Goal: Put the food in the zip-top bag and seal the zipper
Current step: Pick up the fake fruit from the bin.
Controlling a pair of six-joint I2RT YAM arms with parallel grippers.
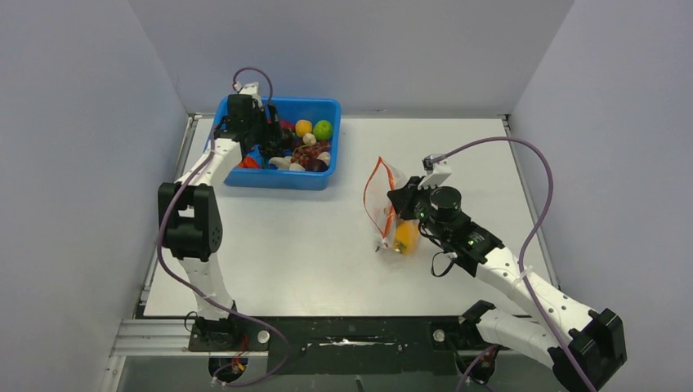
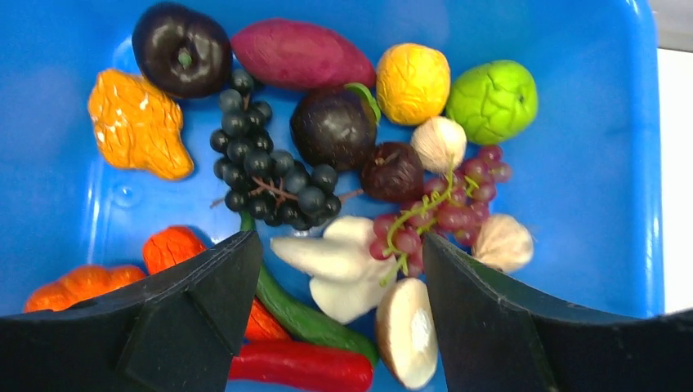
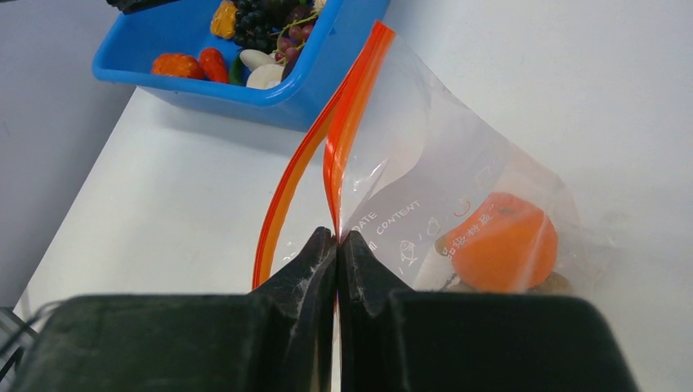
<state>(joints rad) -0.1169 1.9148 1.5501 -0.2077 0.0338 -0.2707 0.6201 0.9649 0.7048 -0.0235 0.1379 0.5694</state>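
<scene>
Food [image 2: 270,184] crowding blue bin [image 2: 592,212], free passage between bin and zip-top bag [image 3: 433,155]

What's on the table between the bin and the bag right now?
Nothing. The stretch of table between bin and bag is bare, as the top view shows.

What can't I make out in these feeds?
Top view: left half of the blue plastic bin, covered by the left arm.
Left wrist: long red toy pepper, partly behind the left gripper, cut by bottom edge.
Right wrist: near end of the clear zip-top bag, behind the right gripper.
</scene>
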